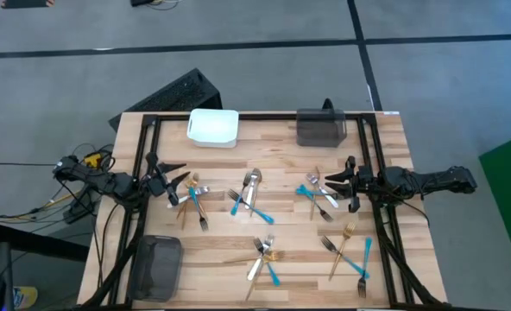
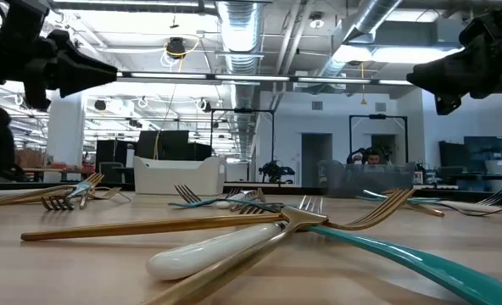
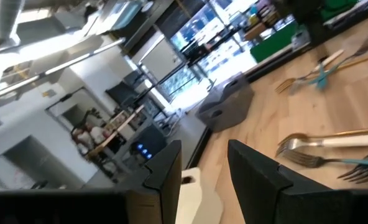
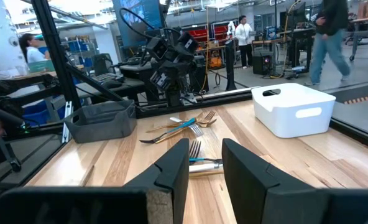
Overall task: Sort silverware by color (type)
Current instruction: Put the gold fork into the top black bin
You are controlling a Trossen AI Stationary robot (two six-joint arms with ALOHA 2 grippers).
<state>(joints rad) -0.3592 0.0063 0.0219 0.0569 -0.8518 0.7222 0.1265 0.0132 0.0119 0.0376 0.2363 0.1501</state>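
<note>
The silverware lies flat on the wooden table in several small heaps of gold, silver and blue-handled pieces: left heap (image 1: 192, 197), middle heap (image 1: 250, 197), right heap (image 1: 318, 193), near-middle heap (image 1: 264, 253) and near-right heap (image 1: 349, 250). My left gripper (image 1: 176, 176) (image 3: 202, 180) hovers open beside the left heap. It is raised off the table in the low view (image 2: 90, 72). My right gripper (image 1: 337, 184) (image 4: 206, 163) hovers open beside the right heap, also raised (image 2: 429, 80). Neither holds anything.
A white bin (image 1: 213, 127) and a dark grey bin (image 1: 321, 128) stand at the far edge. Another dark grey bin (image 1: 156, 266) stands at the near left corner. Black frame rails (image 1: 143, 173) run along both table sides. People stand in the room beyond (image 4: 324, 37).
</note>
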